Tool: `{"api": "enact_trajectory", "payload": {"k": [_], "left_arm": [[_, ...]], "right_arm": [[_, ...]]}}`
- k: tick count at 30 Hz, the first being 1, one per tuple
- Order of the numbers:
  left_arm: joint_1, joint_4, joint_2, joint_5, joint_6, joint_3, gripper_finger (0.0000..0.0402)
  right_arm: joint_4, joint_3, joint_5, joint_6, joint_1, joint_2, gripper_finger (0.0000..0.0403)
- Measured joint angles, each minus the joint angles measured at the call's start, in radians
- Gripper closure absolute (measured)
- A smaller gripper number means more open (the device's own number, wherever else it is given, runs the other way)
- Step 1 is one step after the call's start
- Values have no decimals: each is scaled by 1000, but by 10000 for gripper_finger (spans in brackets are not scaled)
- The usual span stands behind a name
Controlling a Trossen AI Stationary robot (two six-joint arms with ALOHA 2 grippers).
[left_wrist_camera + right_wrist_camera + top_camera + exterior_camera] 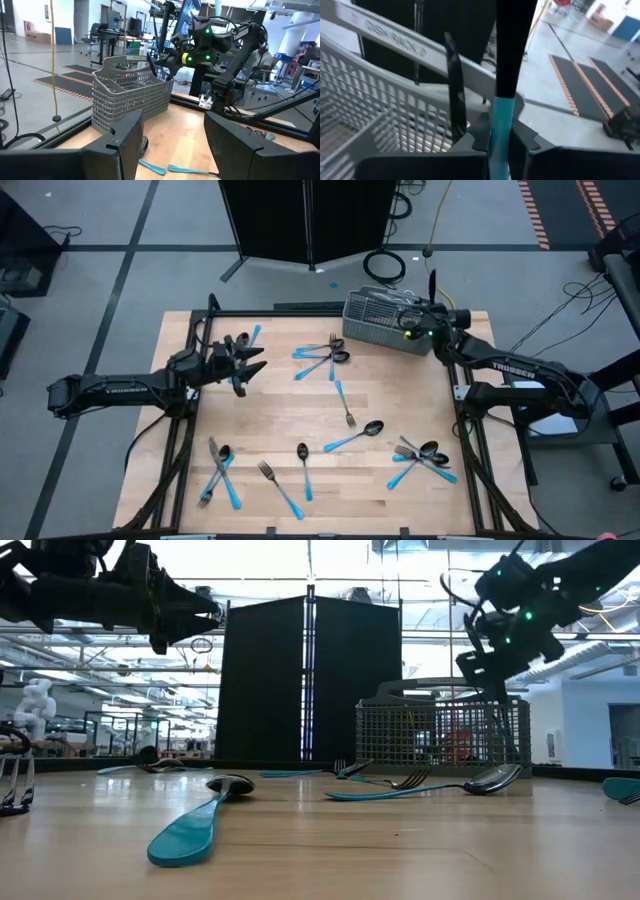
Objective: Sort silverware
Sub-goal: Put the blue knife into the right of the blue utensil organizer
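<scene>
Reading TROSSEN on right arm [520,370] | right gripper [499,137] clamped on knife [507,60] | left gripper [250,365] spread.

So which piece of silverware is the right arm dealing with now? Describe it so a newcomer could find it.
Start at the grey wire-mesh basket at the table's far right corner. The right hand hangs over it, shut on a utensil with a light-blue handle and a dark upper part. It is the only piece off the table; the others lie flat on the wood.
</scene>
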State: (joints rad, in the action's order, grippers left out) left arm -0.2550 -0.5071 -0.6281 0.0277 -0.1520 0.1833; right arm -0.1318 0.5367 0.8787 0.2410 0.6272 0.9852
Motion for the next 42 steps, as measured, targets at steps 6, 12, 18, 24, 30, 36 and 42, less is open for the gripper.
{"api": "enact_trajectory", "payload": {"k": [6,12,18,24,30,36,42], "left_arm": [[0,0,0,0,5,0,198],[0,-1,0,0,7,0,198],[0,-1,0,-1,3,1,198],[0,0,0,-1,8,1,198],[0,6,0,-1,30,1,198],[0,61,-8,1,58,1,198],[-14,101,-32,3,51,2,198]], "right_arm": [[2,-35,1,35,9,0,311],[6,-34,1,35,9,-1,258],[46,6,-18,-70,9,-12,242],[48,168,-87,-166,6,-32,247],[76,279,-569,-134,6,-32,247],[181,262,-1133,17,-69,18,248],[268,260,-1196,32,-278,165,248]]}}
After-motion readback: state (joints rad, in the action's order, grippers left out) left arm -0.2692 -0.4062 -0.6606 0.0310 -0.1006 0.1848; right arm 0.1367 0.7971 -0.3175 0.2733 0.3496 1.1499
